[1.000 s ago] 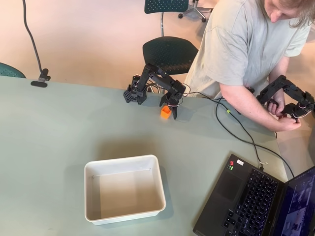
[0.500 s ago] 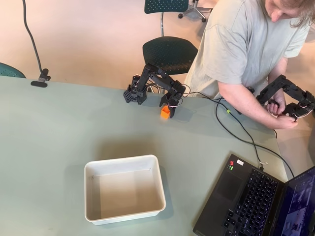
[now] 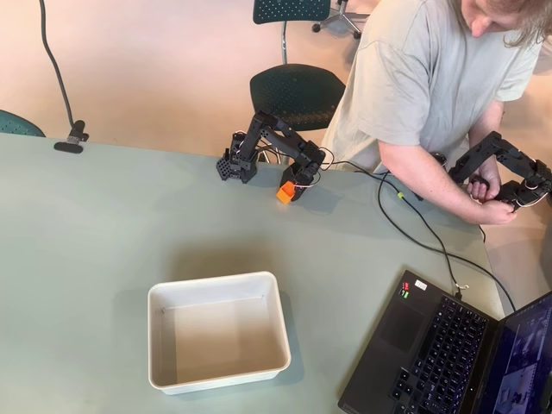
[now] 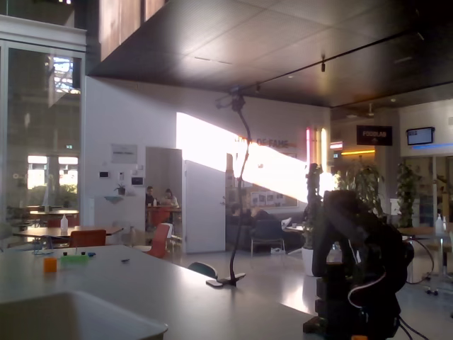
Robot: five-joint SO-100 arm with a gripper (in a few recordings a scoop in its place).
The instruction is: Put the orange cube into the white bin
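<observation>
In the overhead view the orange cube is near the table's far edge, held a little tilted in my black gripper, which is shut on it. The arm folds back from there to its base at the table edge. The white bin stands nearer the front, below and left of the cube, with nothing in it. In the fixed view the arm is a dark silhouette at the right, and the bin's rim crosses the bottom left corner.
An open laptop takes up the front right corner, and a black cable runs from it towards the arm. A person leans at the far right edge. A lamp clamp sits at the far left edge.
The fingers that stood open around the cube have shut on it. The cube has shifted slightly left and up in the overhead view and now sits tilted.
</observation>
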